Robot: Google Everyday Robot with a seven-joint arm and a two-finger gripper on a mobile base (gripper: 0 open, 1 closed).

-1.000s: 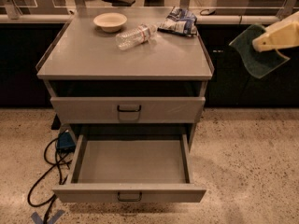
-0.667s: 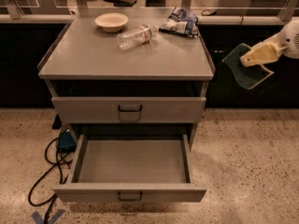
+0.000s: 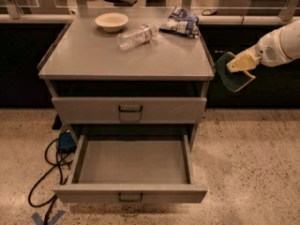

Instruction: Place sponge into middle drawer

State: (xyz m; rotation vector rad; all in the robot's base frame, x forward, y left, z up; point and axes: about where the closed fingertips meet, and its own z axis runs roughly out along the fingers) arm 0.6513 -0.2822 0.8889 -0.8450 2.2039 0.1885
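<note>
Off the tabletop's (image 3: pixel 117 60) right edge, near its front right corner, the gripper (image 3: pixel 237 66) is seen in the camera view, carried by a white arm (image 3: pixel 281 43) that enters from the right. The sponge (image 3: pixel 231 78) is clenched in the pale fingers (image 3: pixel 243 61) and is held in the air just beside the edge, its dark green face turned toward the camera, apart from the tabletop.

Below, the middle drawer (image 3: pixel 133 162) is pulled fully out toward the camera, and its flat grey floor is exposed. The sponge is held well above it and to its right. A closed drawer (image 3: pixel 154 110) with a taller front panel is seen directly above it.

Near the tabletop's back edge a pale bowl (image 3: pixel 111 21) is set left of centre. A clear bottle (image 3: pixel 137 35) is laid on its side just right of the bowl. A blue-and-white bag (image 3: pixel 180 21) is placed toward the back right corner.

On the floor at the cabinet's left, a black cable (image 3: pixel 41 175) is looped.
</note>
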